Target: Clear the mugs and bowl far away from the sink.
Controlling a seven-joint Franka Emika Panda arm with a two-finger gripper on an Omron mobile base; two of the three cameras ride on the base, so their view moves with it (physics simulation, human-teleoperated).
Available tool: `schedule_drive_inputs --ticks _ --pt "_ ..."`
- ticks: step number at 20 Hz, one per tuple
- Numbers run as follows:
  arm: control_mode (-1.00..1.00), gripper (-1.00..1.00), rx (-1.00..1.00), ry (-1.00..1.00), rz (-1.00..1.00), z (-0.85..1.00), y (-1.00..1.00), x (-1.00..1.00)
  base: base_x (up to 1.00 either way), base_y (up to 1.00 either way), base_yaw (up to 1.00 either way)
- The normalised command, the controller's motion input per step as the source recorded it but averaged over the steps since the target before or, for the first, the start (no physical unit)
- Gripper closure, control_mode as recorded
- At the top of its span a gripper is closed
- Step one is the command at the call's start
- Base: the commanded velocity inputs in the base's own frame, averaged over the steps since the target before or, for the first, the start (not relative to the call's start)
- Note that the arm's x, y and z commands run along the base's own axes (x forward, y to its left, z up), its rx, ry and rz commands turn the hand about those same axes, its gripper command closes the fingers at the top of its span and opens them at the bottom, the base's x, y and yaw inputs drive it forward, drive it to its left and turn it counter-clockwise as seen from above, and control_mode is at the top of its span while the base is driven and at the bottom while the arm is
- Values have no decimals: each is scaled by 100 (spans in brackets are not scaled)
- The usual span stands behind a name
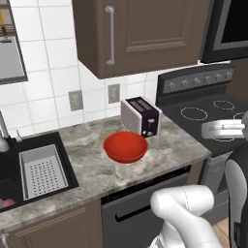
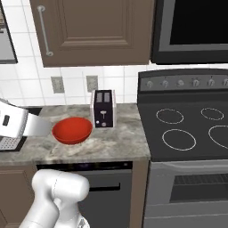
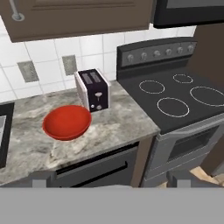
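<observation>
The claw (image 3: 109, 180) was wide open and held nothing, hanging in the air well back from the red bowl (image 3: 67, 122), which sat on the surface (image 3: 113, 124) beside the toaster (image 3: 92, 89).

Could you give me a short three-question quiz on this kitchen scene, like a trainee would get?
1. True or false: the red bowl sits on the stove.
2. What stands just behind the bowl? A) toaster B) kettle C) plant
3. Fill in: the grey tray lies in the ___.

Key: 1 false, it sits on the counter. 2 A. 3 sink.
</observation>
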Motion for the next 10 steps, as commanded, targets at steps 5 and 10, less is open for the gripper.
schedule_drive_inputs --ticks 5,10 --pt "100 -100 0 0 0 0 0 0 6 29 3" --pt "100 -100 0 0 0 0 0 0 20 2 21"
